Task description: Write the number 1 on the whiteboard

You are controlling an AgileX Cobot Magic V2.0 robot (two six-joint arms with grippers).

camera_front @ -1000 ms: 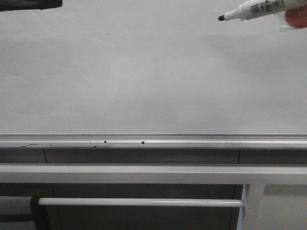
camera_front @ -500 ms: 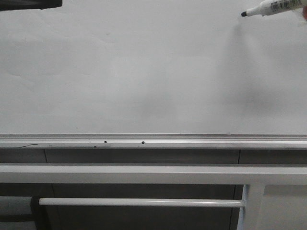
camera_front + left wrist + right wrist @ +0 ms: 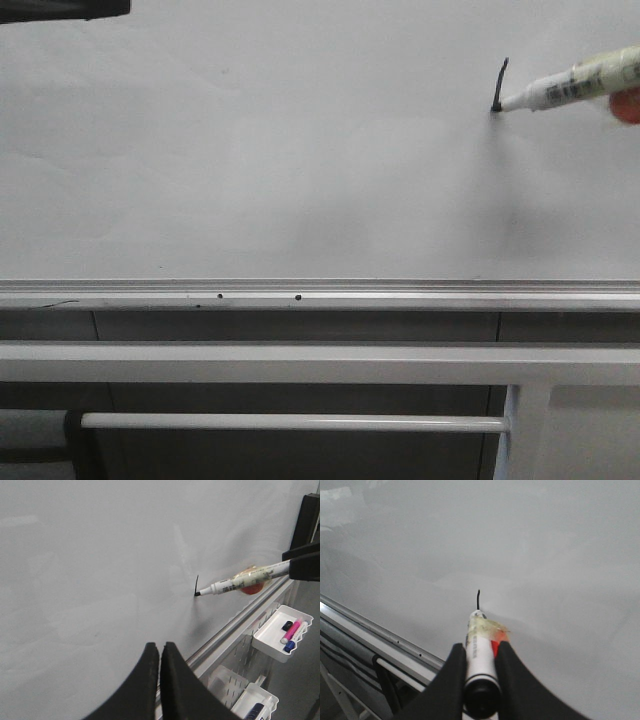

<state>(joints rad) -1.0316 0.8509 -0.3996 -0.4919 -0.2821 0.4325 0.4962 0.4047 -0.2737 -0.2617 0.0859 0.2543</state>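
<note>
White plastic trays hang off the perforated panel below the board, and only the left wrist view catches them: the upper one holds a pink marker, a blue-capped marker and a small black thing I can't make out, and the lower tray has something dark blue poking out at its edge. The front view shows none of that, just the whiteboard with its silver rail along the lower edge and grey bars underneath. The number 1 so far is a short black, slightly slanted stroke high up on the right part of the board, and the marker pen has its tip touching the stroke's lower end. The right wrist view is the only one that shows the right pincer properly: both fingers clamped tight on the pen's barrel near its back end, with tape and something red-orange stuck on the barrel. The left pincer holds nothing, fingers pressed nearly together, hanging near the board and off to the side of the stroke.
</note>
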